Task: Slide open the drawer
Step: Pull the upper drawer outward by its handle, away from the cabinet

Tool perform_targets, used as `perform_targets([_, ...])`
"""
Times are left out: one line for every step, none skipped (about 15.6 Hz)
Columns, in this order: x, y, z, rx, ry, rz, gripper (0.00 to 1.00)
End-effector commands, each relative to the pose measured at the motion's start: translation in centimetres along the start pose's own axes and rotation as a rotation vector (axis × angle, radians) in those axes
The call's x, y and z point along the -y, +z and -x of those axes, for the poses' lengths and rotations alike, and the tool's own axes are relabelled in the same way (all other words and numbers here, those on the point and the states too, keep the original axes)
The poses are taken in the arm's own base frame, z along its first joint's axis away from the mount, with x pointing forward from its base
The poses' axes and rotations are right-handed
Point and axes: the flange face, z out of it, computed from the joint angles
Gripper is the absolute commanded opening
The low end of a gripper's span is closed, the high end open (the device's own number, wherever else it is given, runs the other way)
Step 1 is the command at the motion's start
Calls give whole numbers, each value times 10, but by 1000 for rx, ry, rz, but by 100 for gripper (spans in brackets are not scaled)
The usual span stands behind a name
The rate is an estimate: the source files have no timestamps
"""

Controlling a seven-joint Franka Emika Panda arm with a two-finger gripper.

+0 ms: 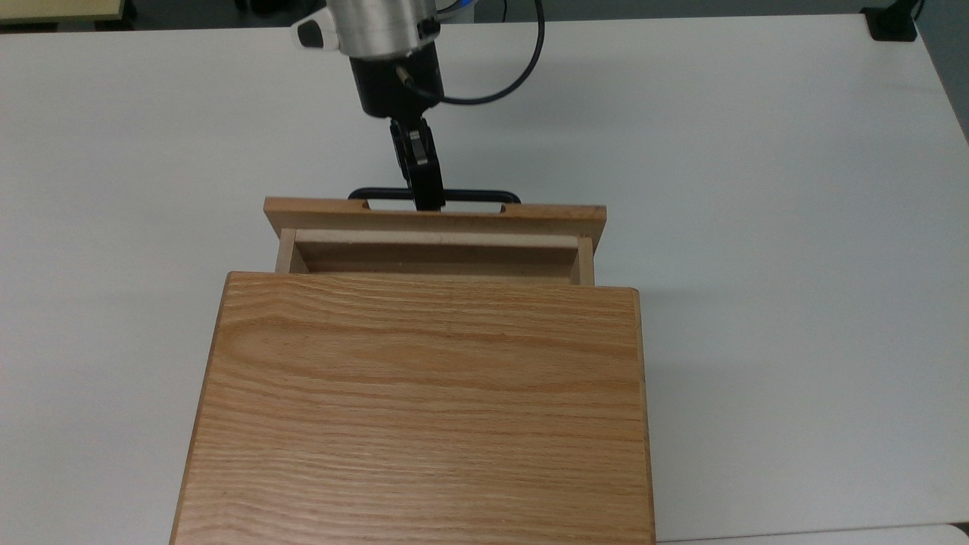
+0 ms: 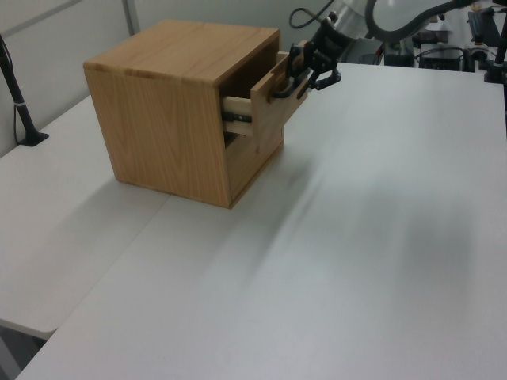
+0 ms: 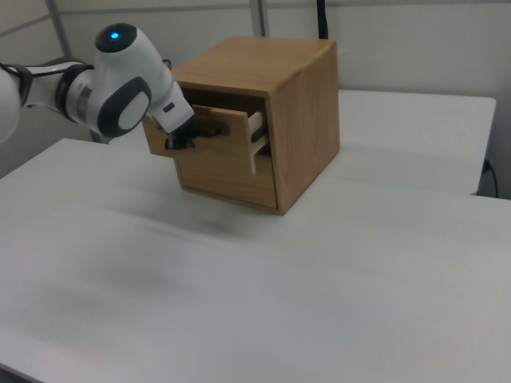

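**Drawer part-way out, gripper on handle**

- Drawer (image 1: 435, 219): you see the upper oak tray slid part-way out of the cabinet (image 1: 424, 409), front panel clear of the cabinet face, side walls and inside exposed in the top view.
- Handle (image 1: 477, 194): thin black bar across the drawer's front panel.
- Gripper (image 1: 428, 198): your gripper is clamped narrow on the handle near its middle, fingers pointing toward the cabinet.
- Lower drawer (image 2: 255, 154): flush with the cabinet front.
- Desk (image 1: 757, 189): white, carries the cabinet.
- Cable (image 1: 522, 64): black, loops beside the wrist.
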Motion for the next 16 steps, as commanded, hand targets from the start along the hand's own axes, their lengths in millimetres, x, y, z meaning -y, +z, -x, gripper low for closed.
perform_targets([-26,-42,-5,16,-6,22,22])
perform_targets([-27,-50,-3,26,-10,33,22])
perform_targets([-30,-56,-1,36,-20,46,22])
perform_targets([-33,-65,0,43,-28,52,23])
perform_targets([-37,-70,0,50,-31,64,23])
perform_targets([-40,-76,2,60,-39,76,23])
perform_targets([-43,-76,5,70,-51,92,23])
perform_targets([-47,-76,6,77,-55,101,23])
perform_targets([-50,-73,6,79,-63,110,23])
perform_targets([-53,-75,8,86,-72,119,23])
perform_targets([-56,-77,8,90,-83,123,23])
perform_targets([-60,-77,9,96,-91,135,23])
perform_targets([-62,-82,10,103,-99,140,23])
perform_targets([-65,-81,11,110,-105,154,23])
perform_targets([-66,-82,12,114,-110,157,23])
perform_targets([-67,-82,13,121,-113,169,23])
